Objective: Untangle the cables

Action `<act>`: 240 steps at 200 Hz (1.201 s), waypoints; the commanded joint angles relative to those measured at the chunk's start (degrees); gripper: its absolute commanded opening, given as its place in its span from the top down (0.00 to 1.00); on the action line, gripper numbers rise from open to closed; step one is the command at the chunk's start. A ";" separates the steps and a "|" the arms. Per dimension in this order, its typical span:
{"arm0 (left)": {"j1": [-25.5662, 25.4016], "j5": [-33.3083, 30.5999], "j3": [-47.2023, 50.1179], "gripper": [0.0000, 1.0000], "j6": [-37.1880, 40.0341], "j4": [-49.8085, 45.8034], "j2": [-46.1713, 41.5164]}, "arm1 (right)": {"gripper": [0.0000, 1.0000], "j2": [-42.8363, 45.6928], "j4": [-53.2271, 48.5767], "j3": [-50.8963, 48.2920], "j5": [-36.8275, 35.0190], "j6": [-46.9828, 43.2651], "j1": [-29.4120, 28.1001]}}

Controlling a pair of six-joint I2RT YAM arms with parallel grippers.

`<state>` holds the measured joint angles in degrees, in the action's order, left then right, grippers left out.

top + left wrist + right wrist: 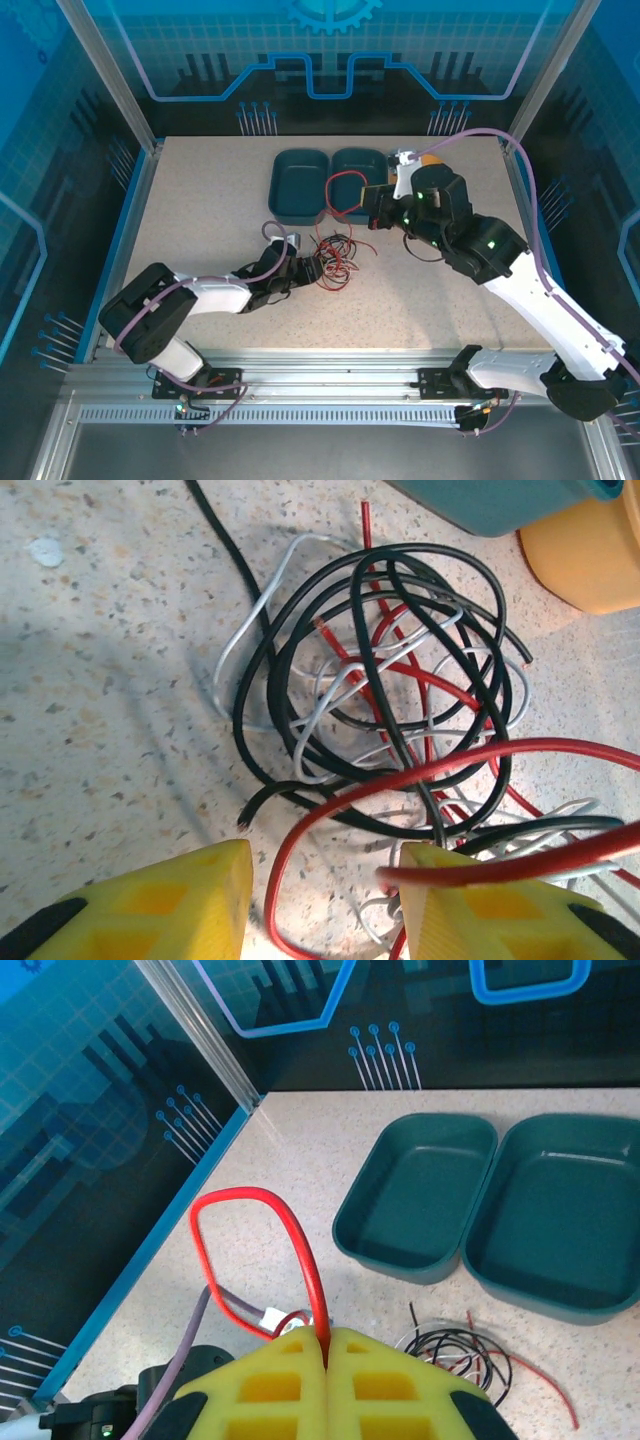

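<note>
**Red cable pinched, the pile sits by the trays**

The table (450, 290) is pale and speckled. Dark walls with bright blue lines and dots stand around it, and a blue gear shape (335, 12) is drawn at the top of the back wall.

The right arm (540, 295) is white and black and reaches in from the near right corner. The left arm (200, 295) lies low across the near left part of the table. A thin purple hose (530, 170) runs along the right arm.

Two green-blue trays (300, 190) sit side by side, touching, near the back of the table.

The cables (338, 258) lie in a loose pile on the table, just in front of the trays and between the two grippers. In the left wrist view the black cable (250, 700), the white cable (235, 645) and red strands loop over and under each other.

The right gripper (372, 208) is beside the right tray. Its yellow fingers (400, 1380) are pressed tight together on the red cable (255, 1195), which stands up from them in a tall loop.

The left gripper (325, 855) is at the near left edge of the pile. Its yellow fingers (180, 900) stand part way apart. One red strand curves down through the gap, and another lies across the top of the right-hand finger.
</note>
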<state>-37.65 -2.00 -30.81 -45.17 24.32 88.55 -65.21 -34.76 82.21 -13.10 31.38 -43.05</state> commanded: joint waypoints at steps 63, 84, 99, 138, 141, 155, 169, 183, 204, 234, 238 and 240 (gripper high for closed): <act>1.32 -4.11 1.58 0.54 -0.53 -5.09 -5.34 | 1.00 0.04 -5.14 12.51 1.06 -5.10 1.74; 1.44 -4.24 1.98 0.54 -0.89 -5.23 -5.72 | 1.00 0.14 -5.23 16.51 1.38 -6.91 1.87; 1.55 -4.35 2.14 0.54 -0.97 -5.33 -6.01 | 1.00 0.17 -5.23 18.67 1.21 -8.05 2.08; 1.53 -3.83 2.17 0.44 -0.83 -5.63 -7.81 | 1.00 -0.96 -6.63 21.94 -3.22 -9.80 3.28; 1.53 -3.77 2.16 0.44 -0.75 -5.74 -8.02 | 1.00 -1.09 -6.61 21.94 -3.55 -9.84 3.49; 1.60 -3.15 1.56 0.37 -0.62 -7.27 -9.44 | 1.00 -1.81 -6.93 21.94 -4.77 -10.01 4.54; 1.53 -2.14 0.87 0.31 -0.40 -9.17 -11.16 | 1.00 -2.89 -7.54 22.04 -5.52 -10.07 6.08; 1.53 -1.33 0.51 0.23 -0.03 -10.64 -13.40 | 1.00 -4.45 -8.01 22.31 -5.53 -10.10 8.10; 1.59 -1.22 -0.06 0.03 0.56 -14.08 -17.44 | 1.00 -7.01 -8.56 22.96 -5.44 -10.39 11.65; 1.57 -1.74 -1.97 0.01 2.14 -20.84 -23.46 | 1.00 -10.88 -9.01 24.69 -5.33 -11.09 17.56; 1.53 -1.87 -2.17 0.01 2.31 -21.39 -24.26 | 1.00 -11.36 -9.02 24.94 -5.24 -11.07 18.49; 1.53 -1.91 -2.16 0.01 2.37 -21.67 -24.58 | 1.00 -11.70 -9.01 24.99 -5.19 -11.14 18.89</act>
<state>-36.47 -4.23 -30.20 -44.73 9.30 68.53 -74.96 -43.00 104.20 -17.63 21.54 -28.45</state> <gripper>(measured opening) 0.991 0.040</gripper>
